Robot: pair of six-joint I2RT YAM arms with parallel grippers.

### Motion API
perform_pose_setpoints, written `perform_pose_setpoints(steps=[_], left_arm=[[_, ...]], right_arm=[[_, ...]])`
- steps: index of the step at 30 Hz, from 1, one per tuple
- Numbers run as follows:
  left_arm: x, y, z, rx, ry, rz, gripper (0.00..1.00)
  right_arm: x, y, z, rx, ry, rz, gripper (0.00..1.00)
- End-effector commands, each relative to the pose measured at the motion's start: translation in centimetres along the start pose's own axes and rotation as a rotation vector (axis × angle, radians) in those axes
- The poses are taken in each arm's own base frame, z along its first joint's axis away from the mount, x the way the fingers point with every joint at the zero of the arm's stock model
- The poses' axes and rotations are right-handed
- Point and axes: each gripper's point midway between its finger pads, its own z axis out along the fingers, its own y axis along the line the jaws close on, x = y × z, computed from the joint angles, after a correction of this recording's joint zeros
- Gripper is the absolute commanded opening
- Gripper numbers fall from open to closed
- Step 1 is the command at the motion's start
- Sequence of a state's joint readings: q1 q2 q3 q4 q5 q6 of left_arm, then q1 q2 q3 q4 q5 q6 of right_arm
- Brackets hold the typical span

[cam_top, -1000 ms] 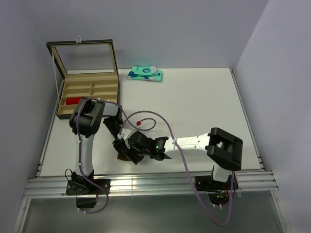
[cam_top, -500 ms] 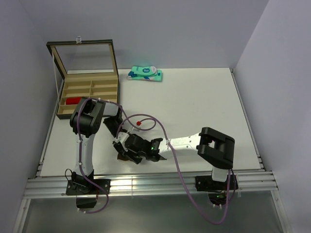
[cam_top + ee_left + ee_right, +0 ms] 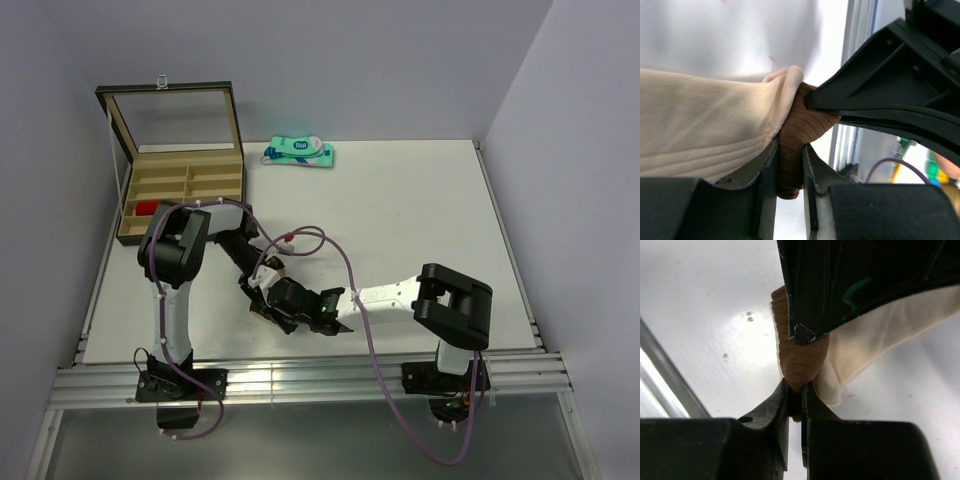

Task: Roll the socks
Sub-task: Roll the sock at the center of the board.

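Left claw (image 3: 789, 160) pinches the brown end of the beige sock (image 3: 705, 125); right claw (image 3: 795, 396) is clamped on that same brown fold. The sock lies on the table (image 3: 420, 210) around seven o'clock, near the front edge. The red sock (image 3: 150, 207) sits in the box (image 3: 185, 165) at ten o'clock.

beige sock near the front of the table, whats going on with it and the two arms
Both arms are working on the beige sock near the front edge of the table. The left claw pinches its brown end, and the right claw is closed on that same brown end from the other side. The cream part trails away from the claws, so the roll does not look finished. A red item lies in a compartment of the open box.
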State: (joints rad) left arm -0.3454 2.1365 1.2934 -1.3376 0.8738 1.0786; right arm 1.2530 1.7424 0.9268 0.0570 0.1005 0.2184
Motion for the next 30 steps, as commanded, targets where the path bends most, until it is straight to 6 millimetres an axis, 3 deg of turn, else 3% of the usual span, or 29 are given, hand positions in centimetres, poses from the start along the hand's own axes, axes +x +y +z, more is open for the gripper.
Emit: perform_pose_setpoints(steps=[1, 5, 13, 20, 30], left_arm=[[-4.5, 1.7, -2.7, -0.133, -0.127, 0.162, 0.23], [-5.3, 1.8, -3.9, -0.16, -0.158, 0.17, 0.23], [-5.1, 1.7, -5.1, -0.152, -0.18, 0.165, 0.24], [-3.3, 2.1, -4.3, -0.165, -0.146, 0.174, 0.22], [-0.5, 1.9, -3.1, -0.159, -0.081, 0.191, 0.04]], right_arm=[[3.1, 0.4, -1.0, -0.01, 0.086, 0.015, 0.0], [4.0, 0.1, -1.4, 0.004, 0.096, 0.02, 0.0], [5.1, -0.1, -1.5, 0.004, 0.116, 0.018, 0.0], [5.0, -0.1, -1.3, 0.001, 0.121, 0.017, 0.0], [4.3, 0.1, -0.9, -0.012, 0.115, 0.014, 0.0]])
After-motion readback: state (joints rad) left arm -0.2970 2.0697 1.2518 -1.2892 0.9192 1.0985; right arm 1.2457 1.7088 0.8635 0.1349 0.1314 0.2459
